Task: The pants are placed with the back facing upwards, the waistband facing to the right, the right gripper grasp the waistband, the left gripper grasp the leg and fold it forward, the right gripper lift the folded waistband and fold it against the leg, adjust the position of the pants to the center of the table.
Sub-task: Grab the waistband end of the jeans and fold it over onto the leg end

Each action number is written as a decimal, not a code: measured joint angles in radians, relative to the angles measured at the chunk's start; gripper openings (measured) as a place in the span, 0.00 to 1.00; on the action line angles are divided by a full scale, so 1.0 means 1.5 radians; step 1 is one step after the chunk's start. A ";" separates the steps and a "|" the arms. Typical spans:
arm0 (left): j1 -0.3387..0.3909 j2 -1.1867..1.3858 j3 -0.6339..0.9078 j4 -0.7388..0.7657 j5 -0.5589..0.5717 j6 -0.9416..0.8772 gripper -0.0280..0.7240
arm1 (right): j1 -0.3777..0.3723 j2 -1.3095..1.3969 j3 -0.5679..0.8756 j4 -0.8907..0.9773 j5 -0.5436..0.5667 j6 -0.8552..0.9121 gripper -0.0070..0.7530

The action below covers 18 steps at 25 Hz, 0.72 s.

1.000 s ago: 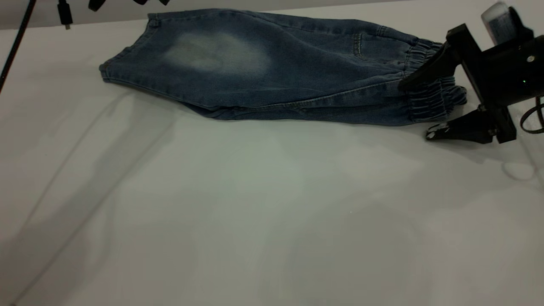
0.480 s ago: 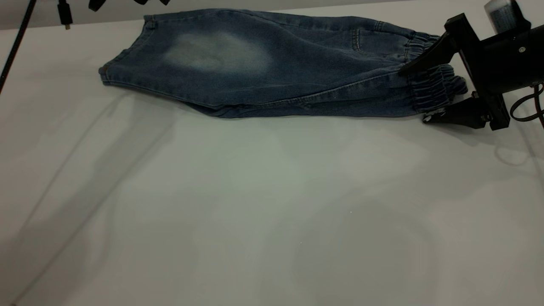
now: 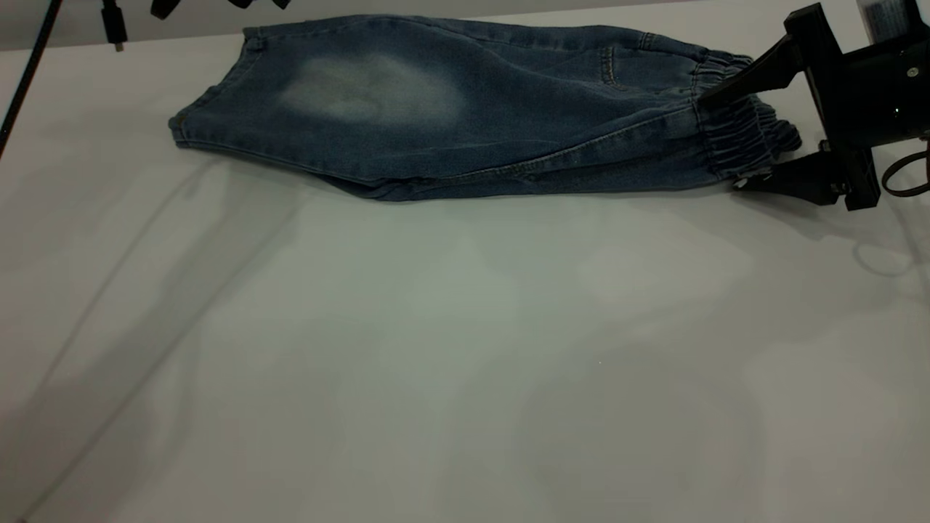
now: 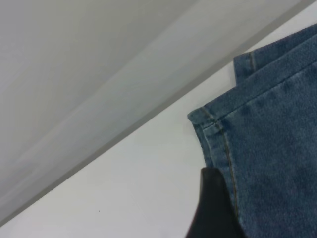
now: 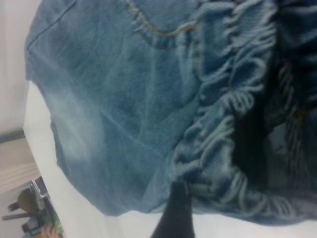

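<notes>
The blue denim pants (image 3: 450, 102) lie folded lengthwise along the far side of the white table (image 3: 436, 349), leg hems (image 3: 182, 123) to the left and the elastic waistband (image 3: 734, 131) to the right. My right gripper (image 3: 730, 131) is open at the waistband, one finger above the gathered cloth and the other low at its near edge. The right wrist view shows the waistband (image 5: 228, 104) close up, with one fingertip (image 5: 176, 213) at its rim. My left gripper (image 3: 218, 4) hangs above the far left corner, over the leg hem (image 4: 213, 124).
A black cable (image 3: 25, 80) and a dangling plug (image 3: 110, 25) hang at the far left. The table's far edge runs just behind the pants. A cable loop (image 3: 904, 178) trails from the right arm.
My right gripper has moved toward the far side of the table, still straddling the waistband. The waistband end has shifted slightly with it. The leg end stays put.
</notes>
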 joint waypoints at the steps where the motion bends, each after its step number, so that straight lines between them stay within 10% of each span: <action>1: 0.000 0.000 0.000 0.000 0.000 0.000 0.64 | 0.000 0.000 0.000 0.000 0.001 0.008 0.79; 18: 0.000 0.000 0.000 0.000 -0.001 0.000 0.64 | 0.001 -0.001 0.000 -0.060 0.009 0.011 0.79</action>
